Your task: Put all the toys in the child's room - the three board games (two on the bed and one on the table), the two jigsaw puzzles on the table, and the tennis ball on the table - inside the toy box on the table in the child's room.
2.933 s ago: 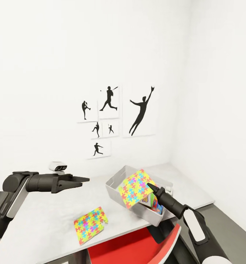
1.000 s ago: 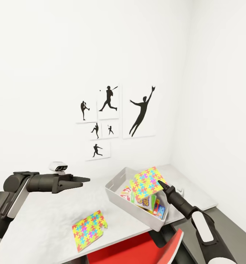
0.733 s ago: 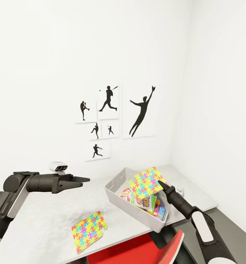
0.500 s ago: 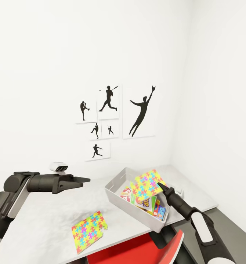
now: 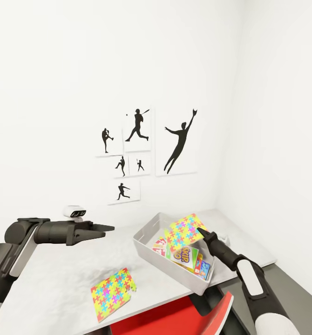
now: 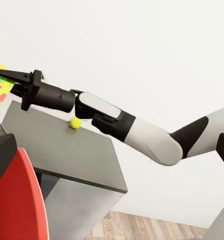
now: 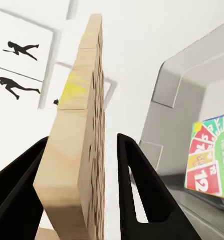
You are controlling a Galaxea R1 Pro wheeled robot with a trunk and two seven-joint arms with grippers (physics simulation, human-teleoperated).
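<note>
One jigsaw puzzle (image 5: pixel 184 231) is pinched by the right tool (image 5: pixel 201 232), tilted above the toy box (image 5: pixel 146 245) at the bench's right edge; released askew, it could catch the rim. The left tool (image 5: pixel 102 228) is spread, idle.

Both puzzles (image 5: pixel 113 293) (image 5: pixel 185 231) are a rainbow jigsaw pattern, yellow, pink, blue, green. The bin (image 5: pixel 149 237) is light grey, with red, green and yellow game boxes (image 5: pixel 186 256) inside. The ball (image 6: pixel 75 123) is yellow-green, the worktop (image 5: pixel 58 279) pale grey, the chair (image 5: pixel 174 318) red, and the wall pictures (image 5: pixel 137 153) are black silhouettes on white.
</note>
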